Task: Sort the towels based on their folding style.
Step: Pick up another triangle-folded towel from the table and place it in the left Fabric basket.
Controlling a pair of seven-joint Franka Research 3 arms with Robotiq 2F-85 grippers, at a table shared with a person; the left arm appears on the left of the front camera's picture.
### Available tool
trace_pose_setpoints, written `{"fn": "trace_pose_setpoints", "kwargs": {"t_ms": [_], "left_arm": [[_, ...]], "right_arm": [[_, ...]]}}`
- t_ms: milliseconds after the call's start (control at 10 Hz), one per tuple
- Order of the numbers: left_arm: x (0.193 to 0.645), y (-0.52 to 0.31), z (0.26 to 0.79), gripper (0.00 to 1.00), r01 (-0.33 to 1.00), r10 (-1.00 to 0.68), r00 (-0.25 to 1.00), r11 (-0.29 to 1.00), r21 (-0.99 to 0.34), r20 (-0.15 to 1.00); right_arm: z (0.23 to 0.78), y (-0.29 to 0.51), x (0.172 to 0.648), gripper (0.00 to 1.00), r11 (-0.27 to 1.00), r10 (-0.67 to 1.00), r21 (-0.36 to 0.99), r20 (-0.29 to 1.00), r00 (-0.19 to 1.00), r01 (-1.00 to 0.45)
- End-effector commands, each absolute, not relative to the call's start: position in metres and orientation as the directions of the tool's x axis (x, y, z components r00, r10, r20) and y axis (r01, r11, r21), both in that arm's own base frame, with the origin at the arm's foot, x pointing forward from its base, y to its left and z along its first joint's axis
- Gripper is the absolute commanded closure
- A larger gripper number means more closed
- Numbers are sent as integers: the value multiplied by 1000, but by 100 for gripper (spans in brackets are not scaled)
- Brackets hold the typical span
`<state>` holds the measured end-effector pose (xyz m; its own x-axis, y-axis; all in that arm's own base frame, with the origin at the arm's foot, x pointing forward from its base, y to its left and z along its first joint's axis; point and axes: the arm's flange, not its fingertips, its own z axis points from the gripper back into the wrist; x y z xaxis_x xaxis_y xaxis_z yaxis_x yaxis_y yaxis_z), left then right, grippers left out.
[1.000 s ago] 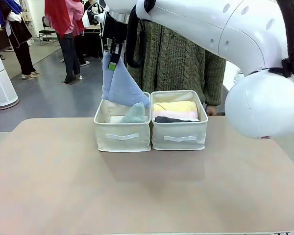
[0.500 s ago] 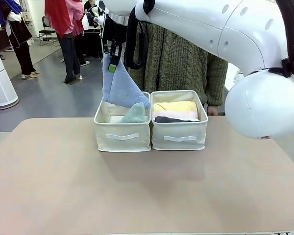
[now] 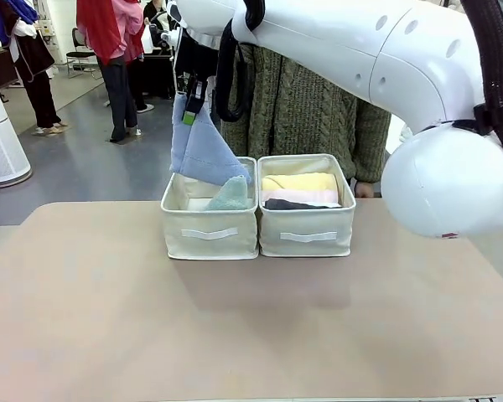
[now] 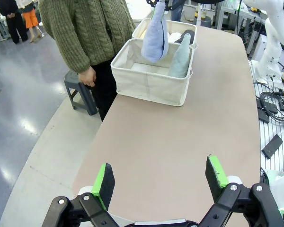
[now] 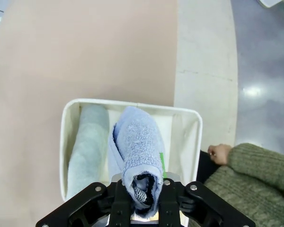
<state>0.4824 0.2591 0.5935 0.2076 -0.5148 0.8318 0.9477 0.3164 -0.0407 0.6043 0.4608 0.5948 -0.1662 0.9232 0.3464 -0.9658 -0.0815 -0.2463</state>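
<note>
green-padded fingers of the right gripper (image 3: 190,99) are clenched on the narrow top end of the light blue cone towel (image 3: 199,149), which hangs point-up and flares downward; in the right wrist view the same gripper (image 5: 140,195) pinches the terry at 6 o'clock, with the towel running away toward 12 o'clock. directly beneath the hanging towel lies the left bin (image 3: 208,236), where the pale teal cone towel (image 3: 231,195) leans at the 3 o'clock side of the compartment; the blue towel's lower edge hangs about level with that bin's back rim, contact unclear. touching it at 3 o'clock, the right bin (image 3: 307,235) holds the rolls stacked: yellow towel (image 3: 300,182), pale pink towel (image 3: 300,197) and dark grey towel (image 3: 287,205). at 12 o'clock of the bins stands a person in a knitted sweater (image 3: 306,109). the left gripper (image 4: 160,179) waits over bare table (image 4: 180,142), jaws spread and holding nothing. step in hand, by judgement: placing the last cone with its like. the next move calls for lowering the towel into the free space at 9 o'clock of the teal cone, then releasing.
</note>
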Motion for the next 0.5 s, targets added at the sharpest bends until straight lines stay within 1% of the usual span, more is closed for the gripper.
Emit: {"fn": "trace_pose_setpoints", "kwargs": {"t_ms": [0, 400], "left_arm": [[481, 259, 594, 0, 946, -516, 209, 320, -39, 831], [481, 259, 594, 0, 946, -516, 209, 320, -39, 831]], "right_arm": [[590, 453, 607, 82, -93, 907, -238, 379, -181, -967], [576, 451, 613, 82, -105, 915, -215, 362, -179, -971]]}}
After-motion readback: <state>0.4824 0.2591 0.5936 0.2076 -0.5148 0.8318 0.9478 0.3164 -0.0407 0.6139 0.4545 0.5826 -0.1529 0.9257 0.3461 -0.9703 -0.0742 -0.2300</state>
